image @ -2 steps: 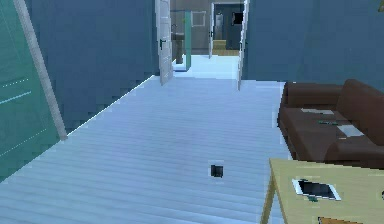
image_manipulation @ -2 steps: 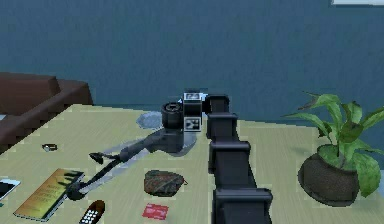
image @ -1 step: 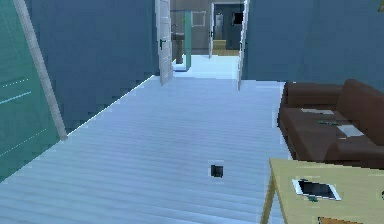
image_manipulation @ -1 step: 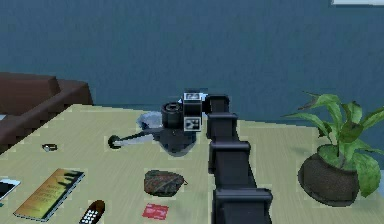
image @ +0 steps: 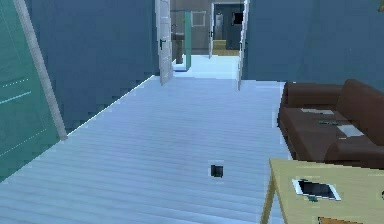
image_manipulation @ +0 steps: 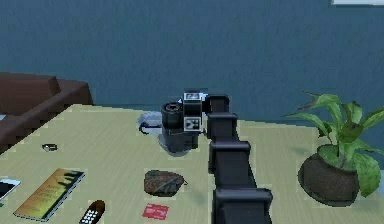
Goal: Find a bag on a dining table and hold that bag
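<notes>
We are logging the hand [image_manipulation: 174, 128] by a pale rounded thing [image_manipulation: 150, 121] on the tabletop [image_manipulation: 110, 152], likely positioned for grasping; we cannot tell whether it grips anything.

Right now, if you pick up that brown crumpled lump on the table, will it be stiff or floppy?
Probably floppy: the brown lump looks crumpled and uneven. It lies low and flat on the table, so it is unlikely to roll or tip when pushed.

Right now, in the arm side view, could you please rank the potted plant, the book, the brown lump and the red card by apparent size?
Largest to smallest:
potted plant
book
brown lump
red card
The book lies nearer the camera, which may flatter it.
</notes>
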{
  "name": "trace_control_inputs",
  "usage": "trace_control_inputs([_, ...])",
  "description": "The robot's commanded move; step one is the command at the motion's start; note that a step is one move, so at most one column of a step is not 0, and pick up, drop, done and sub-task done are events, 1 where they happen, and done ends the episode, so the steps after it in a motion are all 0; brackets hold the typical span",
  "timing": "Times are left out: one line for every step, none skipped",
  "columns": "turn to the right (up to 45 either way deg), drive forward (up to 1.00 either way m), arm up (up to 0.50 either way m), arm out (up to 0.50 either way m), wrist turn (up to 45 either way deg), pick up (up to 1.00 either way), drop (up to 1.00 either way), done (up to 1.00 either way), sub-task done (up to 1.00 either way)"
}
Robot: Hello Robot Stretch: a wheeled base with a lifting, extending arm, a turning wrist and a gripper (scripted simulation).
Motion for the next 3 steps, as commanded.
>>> trace_control_inputs([0.0, 0.0, -0.3, 0.0, 0.0, 0.0, 0.0, 0.0, 0.0])
trace_control_inputs([0.0, 0.0, 0.0, 0.0, 0.0, 1.0, 0.0, 0.0, 0.0])
trace_control_inputs([0.0, 0.0, 0.1, 0.0, 0.0, 0.0, 0.0, 0.0, 0.0])
